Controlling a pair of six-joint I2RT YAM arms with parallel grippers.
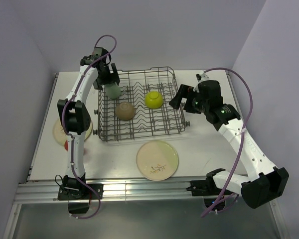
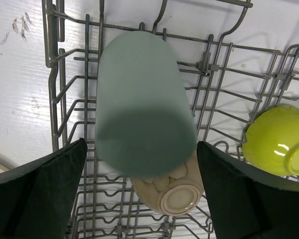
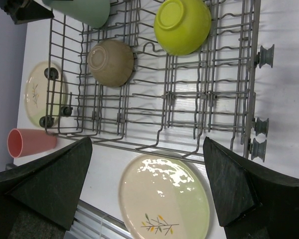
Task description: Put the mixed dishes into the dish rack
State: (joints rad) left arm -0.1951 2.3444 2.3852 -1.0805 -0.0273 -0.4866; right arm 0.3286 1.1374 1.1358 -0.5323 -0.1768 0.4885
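The grey wire dish rack [image 1: 139, 130] stands mid-table. My left gripper [image 1: 109, 80] hangs over its far-left corner, open. The mint-green cup [image 2: 139, 99] lies blurred between the fingers, with a gap at the left finger [image 2: 65, 174]. In the rack are a lime-green bowl [image 1: 154, 99] and a bottom-up bowl [image 1: 125, 110] whose outside is tan; no black shows. My right gripper [image 1: 179, 101] is open and empty at the rack's right side. The large sprig plate [image 1: 157, 159] lies in front of the rack. A smaller cream plate [image 1: 57, 130] and the coral-pink cup [image 1: 66, 145] lie left, partly behind my left arm.
The rack's small wheels [image 3: 263, 55] stick out on its right side. A metal rail [image 1: 139, 189] runs along the table's near edge. Purple walls close in on the left, back and right.
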